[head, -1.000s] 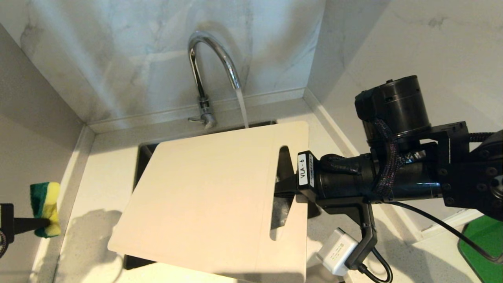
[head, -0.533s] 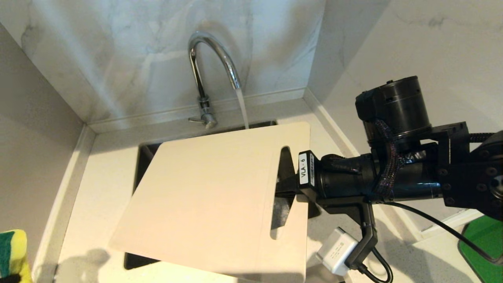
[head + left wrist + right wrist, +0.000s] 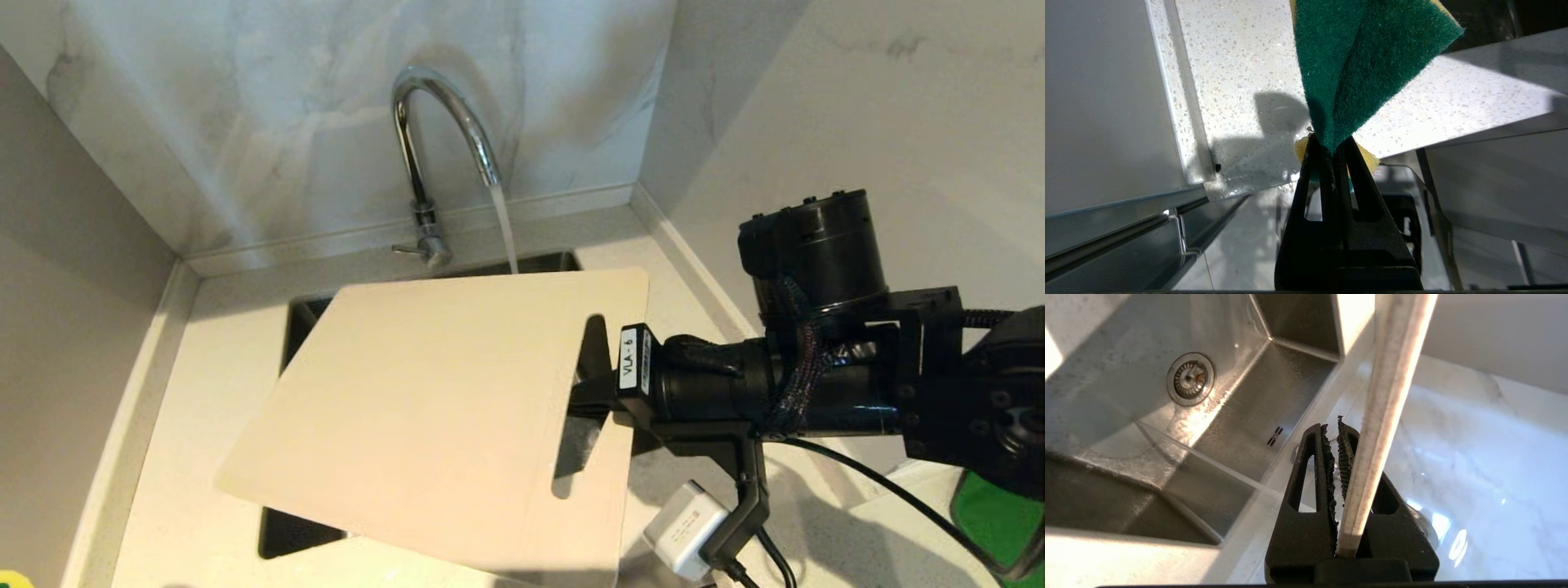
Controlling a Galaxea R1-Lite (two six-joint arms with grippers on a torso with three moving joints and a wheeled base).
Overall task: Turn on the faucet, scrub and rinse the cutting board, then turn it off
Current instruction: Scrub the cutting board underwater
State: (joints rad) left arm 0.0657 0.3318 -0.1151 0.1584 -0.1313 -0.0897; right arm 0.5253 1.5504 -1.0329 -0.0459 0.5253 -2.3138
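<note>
Water runs from the chrome faucet, and its stream drops just behind the far edge of the cutting board. The cream board hangs tilted over the sink. My right gripper is shut on the board at its handle-slot end. In the right wrist view the board's edge runs up between the fingers of the right gripper. My left gripper is shut on a green and yellow sponge above the counter's front corner, and only a yellow sliver of the sponge shows in the head view.
The faucet's small lever sticks out to the left at its base. The steel sink basin has a drain. A bright green flat object lies on the counter at the far right. Marble walls close off the back and right.
My left gripper with the sponge dropped down and back, leaving the head view at the lower left. The board's near left corner moved up a little in the head view, and the right arm lowered slightly.
</note>
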